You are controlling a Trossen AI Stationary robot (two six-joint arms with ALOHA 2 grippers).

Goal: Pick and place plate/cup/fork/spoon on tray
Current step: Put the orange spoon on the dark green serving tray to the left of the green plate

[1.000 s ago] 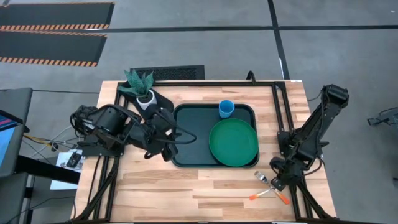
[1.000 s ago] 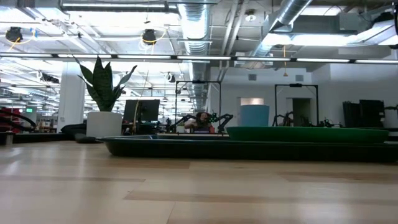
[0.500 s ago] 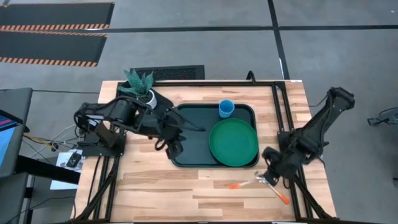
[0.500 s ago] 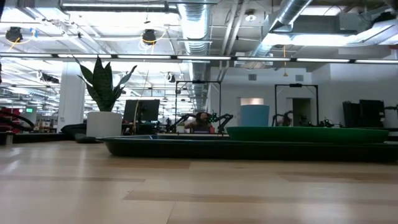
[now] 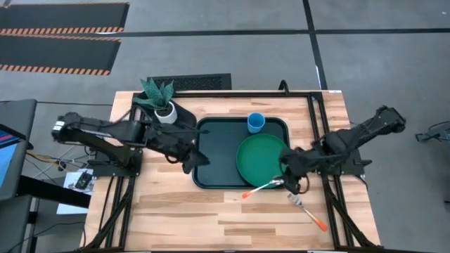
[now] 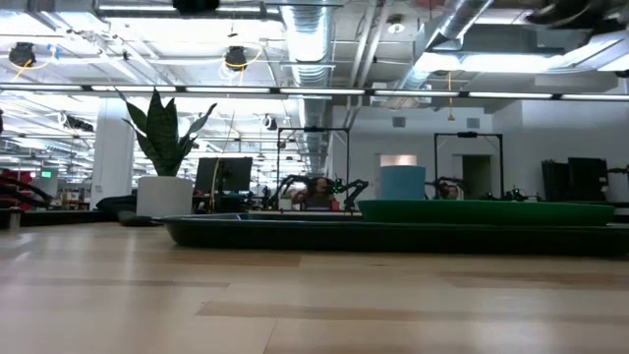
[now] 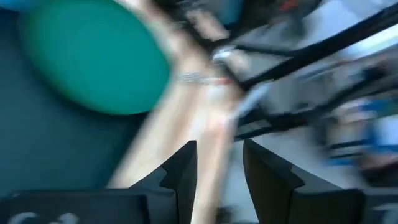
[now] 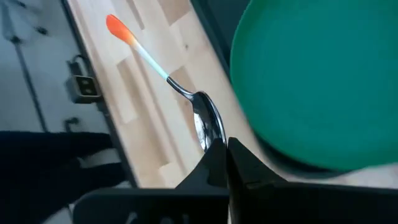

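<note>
The dark tray (image 5: 211, 147) lies mid-table. The green plate (image 5: 264, 158) lies flat in its right half, and the light-blue cup (image 5: 256, 122) stands upright at its far edge. My right gripper (image 5: 287, 181) is just off the tray's near right corner, shut on the orange-handled spoon (image 5: 261, 189). The fork (image 5: 306, 211) lies flat on the table, near right of the tray. My left gripper (image 5: 191, 160) is open and empty over the tray's left edge. My right gripper (image 8: 224, 149) pinches the spoon's silver bowl (image 8: 205, 121) at its tip between the two fingers. The fingers lie along the spoon. The handle sticks out away from them toward the table's left and near side, its orange end (image 8: 117, 27) free. The spoon seems lifted clear of the wood.
A white plant pot (image 5: 163, 112) stands at the tray's far left corner, close to my left arm. Bare wood (image 5: 211, 218) lies along the table's near side. The tray's left half holds nothing.
My right gripper has taken the spoon off the table beside the fork and carried it toward the table's left and far side, up to the tray's near right corner. The fork has stayed in place. My left arm has stretched out, its gripper staying by the tray's left edge.
</note>
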